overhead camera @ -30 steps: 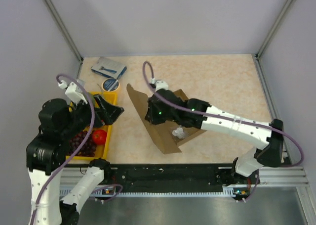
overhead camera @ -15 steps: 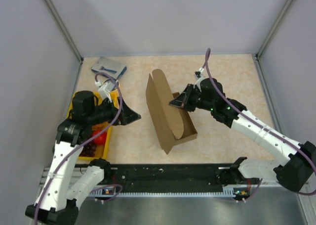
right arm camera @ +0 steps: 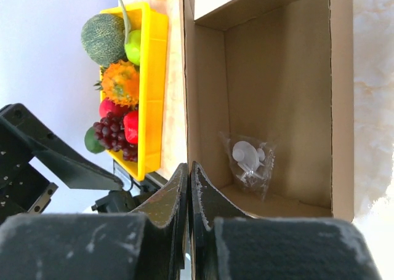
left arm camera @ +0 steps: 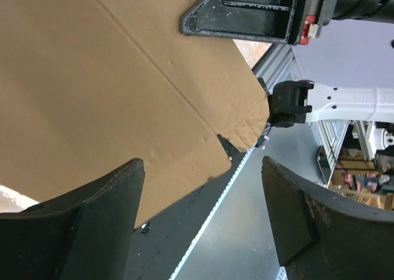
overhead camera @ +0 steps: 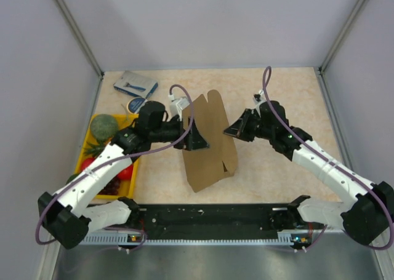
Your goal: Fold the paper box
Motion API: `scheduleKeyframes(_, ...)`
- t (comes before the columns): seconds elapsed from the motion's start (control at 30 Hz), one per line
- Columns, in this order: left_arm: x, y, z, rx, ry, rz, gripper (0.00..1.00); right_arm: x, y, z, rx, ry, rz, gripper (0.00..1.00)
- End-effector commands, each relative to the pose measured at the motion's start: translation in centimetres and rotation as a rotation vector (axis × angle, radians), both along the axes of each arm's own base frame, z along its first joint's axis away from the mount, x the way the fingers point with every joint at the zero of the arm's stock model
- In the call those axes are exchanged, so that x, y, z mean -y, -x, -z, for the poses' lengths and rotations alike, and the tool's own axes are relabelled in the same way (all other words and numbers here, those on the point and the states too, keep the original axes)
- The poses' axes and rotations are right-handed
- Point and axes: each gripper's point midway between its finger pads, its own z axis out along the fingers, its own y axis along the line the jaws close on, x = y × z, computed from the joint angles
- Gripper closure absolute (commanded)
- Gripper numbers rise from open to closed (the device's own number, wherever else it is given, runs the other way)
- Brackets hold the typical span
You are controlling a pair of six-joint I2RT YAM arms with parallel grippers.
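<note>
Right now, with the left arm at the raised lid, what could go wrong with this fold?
1. The left fingers stand open at the raised lid of the paper box, not clamped on it. A push could slide the whole box rather than fold it.
2. The right fingers are shut and pinch the raised lid's edge. Closing the lid may pull it from them.
3. A clear bag lies loose inside and could shift.
</note>
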Motion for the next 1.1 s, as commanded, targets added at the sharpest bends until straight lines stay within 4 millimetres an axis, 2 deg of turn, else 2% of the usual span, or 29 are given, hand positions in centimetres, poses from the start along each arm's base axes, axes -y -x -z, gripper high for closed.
scheduleKeyframes(0.0,2.9,-2.3,-2.0,0.093,0.024,-0.017,0.2,0.5,0.5,-0.5,0.041,0.006,-0.028,0.99)
scheduleKeyframes(0.17,3.8,-3.4,0.7,0.08,-0.065,-0.037,0.2,0.6,0.8,0.2,0.034,0.013,-0.029,0.98)
scheduleKeyframes(0.27,4.1,-3.3,2.0,0.068,-0.1,-0.033,0.21,0.6,0.9,0.4,0.031,0.007,-0.033,0.98)
scheduleKeyframes(0.4,3.9,-3.3,2.0,0.095,-0.121,-0.078,0.2,1.1,1.1,0.2,0.011,-0.031,0.025,1.0)
scheduleKeyframes(0.43,3.7,-3.0,1.3,0.129,-0.113,-0.085,0.18,1.2,1.2,0.2,0.0,-0.05,0.043,1.0)
scheduleKeyframes(0.5,3.8,-1.9,1.4,0.211,-0.132,-0.059,0.15,1.5,1.3,0.9,-0.072,-0.109,0.117,1.0)
scheduleKeyframes(0.53,3.2,-1.6,0.3,0.282,-0.128,-0.077,0.14,1.8,1.5,0.4,-0.08,-0.143,0.155,1.0)
scheduleKeyframes(0.57,3.0,-1.0,0.9,0.319,-0.148,-0.068,0.13,1.7,2.0,1.1,-0.106,-0.157,0.176,1.0)
scheduleKeyframes(0.6,3.5,0.4,0.9,0.4,-0.169,-0.01,0.13,2.0,1.6,1.0,-0.123,-0.182,0.252,1.0)
scheduleKeyframes(0.63,2.9,0.4,-0.4,0.485,-0.164,-0.046,0.12,2.1,1.8,0.5,-0.12,-0.195,0.276,1.0)
scheduleKeyframes(0.67,2.8,1.2,0.4,0.527,-0.183,-0.019,0.11,1.9,2.3,0.5,-0.135,-0.185,0.289,1.0)
scheduleKeyframes(0.73,3.0,3.2,-0.4,0.662,-0.183,0.038,0.09,2.1,2.0,0.3,-0.156,-0.178,0.35,1.0)
scheduleKeyframes(0.77,3.0,3.3,-0.4,0.709,-0.191,0.025,0.06,2.0,2.0,-0.1,-0.169,-0.169,0.365,1.0)
scheduleKeyframes(0.8,3.6,4.6,-0.6,0.774,-0.193,0.077,0.06,1.8,2.1,-0.3,-0.17,-0.166,0.39,1.0)
scheduleKeyframes(0.87,3.8,4.8,-1.1,0.833,-0.23,0.063,0.07,1.4,2.2,-1.4,-0.158,-0.16,0.421,1.0)
scheduleKeyframes(0.9,4.4,5.8,-1.2,0.874,-0.242,0.11,0.08,1.5,2.5,-1.3,-0.15,-0.136,0.469,1.0)
scheduleKeyframes(0.93,5.0,5.8,-0.8,0.897,-0.282,0.127,0.09,1.4,2.8,-1.4,-0.147,-0.126,0.49,1.0)
scheduleKeyframes(0.97,5.5,5.9,-1.9,0.922,-0.285,0.122,0.1,1.3,2.7,-2.1,-0.135,-0.136,0.513,1.0)
scheduleKeyframes(1.03,6.4,6.2,-1.6,0.969,-0.357,0.132,0.12,1.2,2.7,-2.3,-0.122,-0.136,0.557,1.0)
scheduleKeyframes(1.07,6.8,6.2,-2.7,0.984,-0.354,0.118,0.12,1.0,2.6,-2.7,-0.118,-0.144,0.561,1.0)
